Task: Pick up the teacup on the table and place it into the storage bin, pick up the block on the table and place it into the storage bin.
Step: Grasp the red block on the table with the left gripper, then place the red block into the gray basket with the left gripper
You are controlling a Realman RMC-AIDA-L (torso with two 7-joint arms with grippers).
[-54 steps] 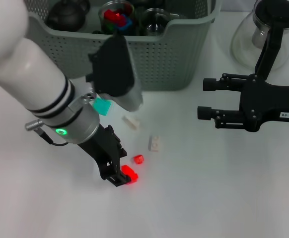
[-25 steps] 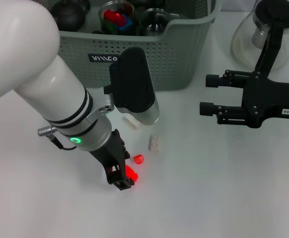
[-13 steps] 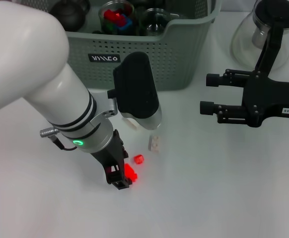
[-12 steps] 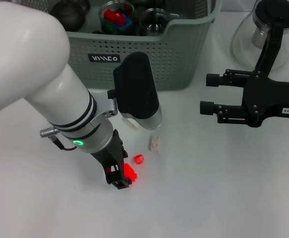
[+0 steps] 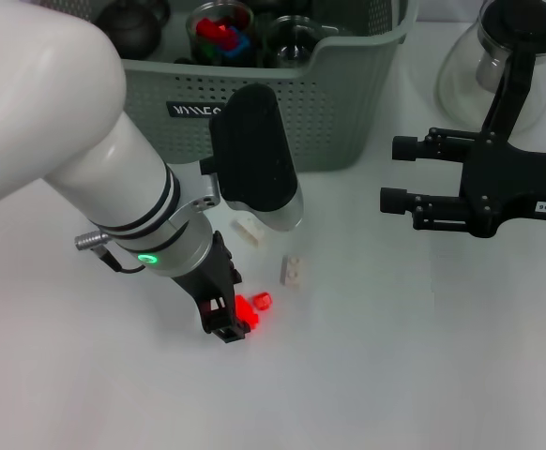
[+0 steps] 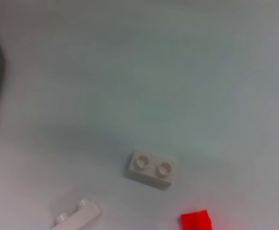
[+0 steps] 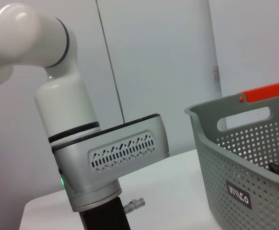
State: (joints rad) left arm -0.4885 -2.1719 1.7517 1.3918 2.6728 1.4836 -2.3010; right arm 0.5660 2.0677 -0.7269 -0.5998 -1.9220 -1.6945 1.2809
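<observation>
Left tool (image 5: 228, 323) is down at the tabletop (image 5: 395, 356), its fingertips pressed against a red block (image 5: 246, 310) at the near side of the scatter. Whether the fingers have actually closed on that block or merely bracket it cannot be told from the head view, and the left wrist view does not show them at all.

Other loose pieces: a smaller red block (image 5: 263, 301) just beside the tool tip, a white two-stud block (image 5: 292, 271) slightly farther back, and a long white block (image 5: 249, 231) partly under the wrist housing. The left wrist view repeats the white two-stud block (image 6: 149, 169), the long one and a red corner.

The storage bin (image 5: 348, 103) stands at the rear, well apart from the blocks; dark teapots and a glass holding red and blue pieces already sit inside. No teacup is visible on the tabletop (it may be in the bin already).

Right tool (image 5: 400, 173) hangs idle on the right, fingers spread, in front of a glass teapot (image 5: 498, 66).

Risks, as judged:
- A shallow pinch on so small a block could let it squirt out sideways
- The neighbouring red block sits close enough to be knocked or caught along with it
- On the carry, the bulky wrist could clip the bin wall if lifted too little
</observation>
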